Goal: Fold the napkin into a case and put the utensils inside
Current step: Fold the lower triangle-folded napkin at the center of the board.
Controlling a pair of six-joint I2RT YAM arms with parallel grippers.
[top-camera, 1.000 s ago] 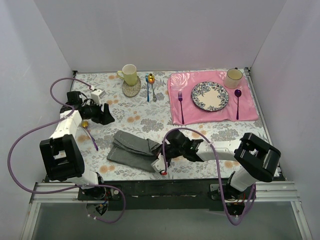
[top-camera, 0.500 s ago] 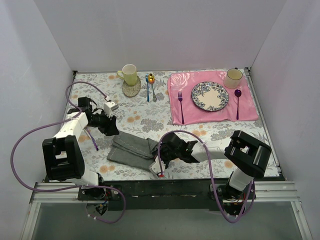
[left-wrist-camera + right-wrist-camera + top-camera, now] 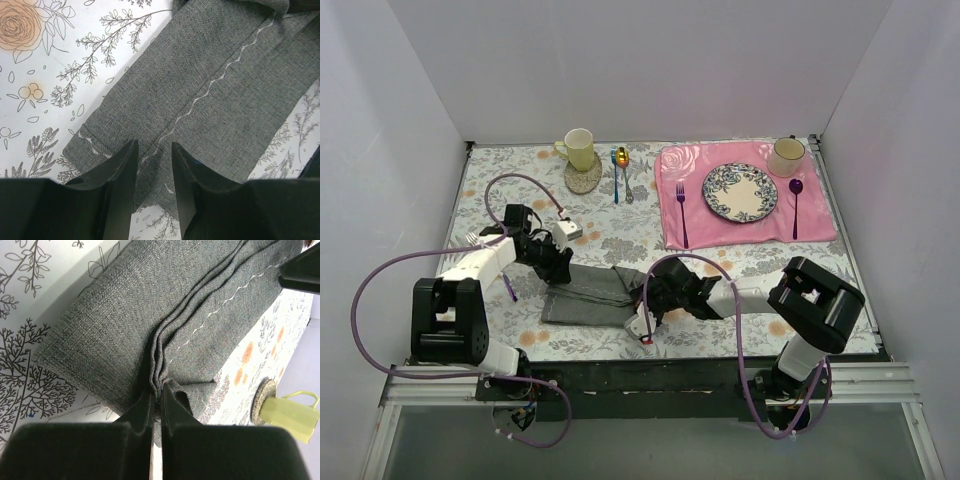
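The dark grey napkin [image 3: 585, 300] lies folded in layers at the table's front centre. My right gripper [image 3: 645, 297] is shut on its bunched right-hand edges; in the right wrist view the cloth layers [image 3: 115, 315] run straight into the pinched jaws [image 3: 159, 390]. My left gripper [image 3: 558, 268] sits at the napkin's upper left corner. In the left wrist view its jaws [image 3: 153, 147] stand narrowly open, straddling the stitched hem of the napkin [image 3: 215, 75], which lies flat under them. The spoon's purple handle [image 3: 508, 290] and the silver fork's tines [image 3: 471, 238] show by the left arm.
At the back right a pink placemat [image 3: 820, 215] holds a patterned plate [image 3: 740, 192], a purple fork [image 3: 681, 215], a purple spoon [image 3: 795, 205] and a cup [image 3: 786, 155]. A yellow-green cup [image 3: 580, 148] on a coaster and a blue-handled spoon [image 3: 617, 170] stand at the back centre.
My left arm has moved slightly right and down toward the table's front, onto the napkin's corner, its jaws narrowing. The right gripper has stayed shut on the cloth, shifting slightly.
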